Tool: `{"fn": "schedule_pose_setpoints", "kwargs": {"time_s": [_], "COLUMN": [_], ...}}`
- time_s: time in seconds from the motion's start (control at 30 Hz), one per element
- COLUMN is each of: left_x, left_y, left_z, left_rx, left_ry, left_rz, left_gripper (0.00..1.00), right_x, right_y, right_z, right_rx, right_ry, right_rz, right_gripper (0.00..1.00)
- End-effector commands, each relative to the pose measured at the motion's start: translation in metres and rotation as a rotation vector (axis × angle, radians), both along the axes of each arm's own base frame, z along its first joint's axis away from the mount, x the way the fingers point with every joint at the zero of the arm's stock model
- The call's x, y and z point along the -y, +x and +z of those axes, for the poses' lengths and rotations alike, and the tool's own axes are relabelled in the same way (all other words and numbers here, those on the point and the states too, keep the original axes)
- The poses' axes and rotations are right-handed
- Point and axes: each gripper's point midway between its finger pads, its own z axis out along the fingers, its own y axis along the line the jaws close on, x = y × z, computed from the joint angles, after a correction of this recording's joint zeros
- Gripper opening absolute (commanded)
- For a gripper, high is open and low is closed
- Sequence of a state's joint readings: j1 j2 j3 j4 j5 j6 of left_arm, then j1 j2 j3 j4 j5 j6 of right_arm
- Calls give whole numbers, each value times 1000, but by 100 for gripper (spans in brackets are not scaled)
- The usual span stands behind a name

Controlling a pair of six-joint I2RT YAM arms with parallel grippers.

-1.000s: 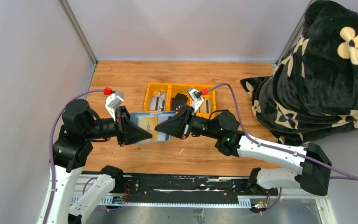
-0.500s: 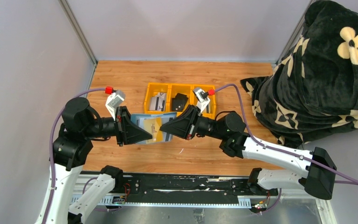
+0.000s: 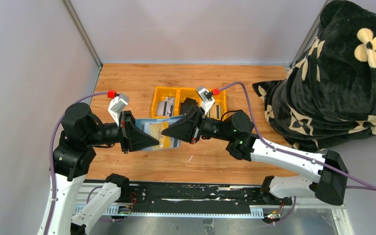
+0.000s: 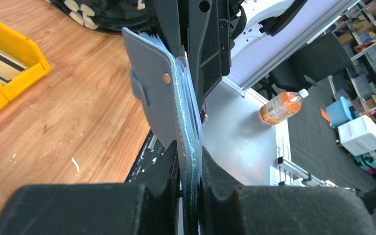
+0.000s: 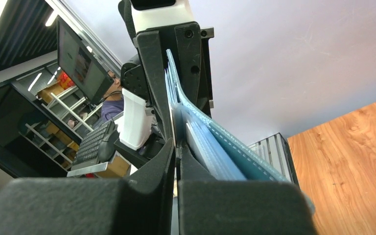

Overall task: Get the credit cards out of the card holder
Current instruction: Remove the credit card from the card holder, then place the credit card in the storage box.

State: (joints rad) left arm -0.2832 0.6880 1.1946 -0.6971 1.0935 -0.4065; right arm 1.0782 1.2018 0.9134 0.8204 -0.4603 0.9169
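Note:
The blue-grey card holder (image 3: 152, 128) is held up above the table between both arms, opened out, with a yellowish panel showing on its inner side. My left gripper (image 3: 152, 140) is shut on its lower edge, and the left wrist view shows the stitched leaves (image 4: 156, 88) clamped between the pads (image 4: 191, 159). My right gripper (image 3: 165, 133) meets it from the other side. Its jaws (image 5: 176, 147) stand almost together on a thin pale edge inside the holder (image 5: 215, 142). Whether that edge is a credit card or a leaf I cannot tell.
A yellow three-compartment tray (image 3: 188, 90) sits behind the holder, with pale striped cards (image 3: 165, 106) in its left bin and a black pouch (image 3: 190, 105) in the middle. A black flowered blanket (image 3: 333, 83) fills the right side. Walls close the left and back.
The right gripper drew back a little to the right, then came in again to the left onto the holder. The left gripper kept its hold and shifted slightly.

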Motion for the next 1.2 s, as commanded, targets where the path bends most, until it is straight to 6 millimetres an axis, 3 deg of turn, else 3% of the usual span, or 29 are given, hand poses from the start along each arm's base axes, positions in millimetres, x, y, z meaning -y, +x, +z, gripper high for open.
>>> {"fn": "schedule_pose_setpoints", "kwargs": {"time_s": [0.0, 0.27, 0.47, 0.67, 0.8, 1.0, 1.17], "left_x": [2, 3, 3, -3, -12, -13, -13], "left_y": [-10, -9, -7, 3, 20, 21, 12], "left_z": [16, 37, 39, 26, 10, 8, 14], "left_rx": [25, 53, 65, 120, 154, 179, 197], "left_ry": [-34, -82, -82, 3, 107, 120, 104], "left_rz": [-52, -38, -25, 36, 126, 132, 103], "left_gripper": [0, 0, 0, 0, 0, 0, 0], "right_x": [0, 24, 45, 110, 153, 196, 208], "right_y": [-2, 4, 16, 83, 128, 191, 235], "right_z": [0, -14, -22, -42, -71, -158, -198], "right_rx": [16, -5, -45, -153, -198, -357, -375], "right_ry": [-6, 4, -5, -94, -279, -682, -848], "right_rz": [0, -84, -151, -387, -550, -719, -799], "right_gripper": [0, 0, 0, 0, 0, 0, 0]}}
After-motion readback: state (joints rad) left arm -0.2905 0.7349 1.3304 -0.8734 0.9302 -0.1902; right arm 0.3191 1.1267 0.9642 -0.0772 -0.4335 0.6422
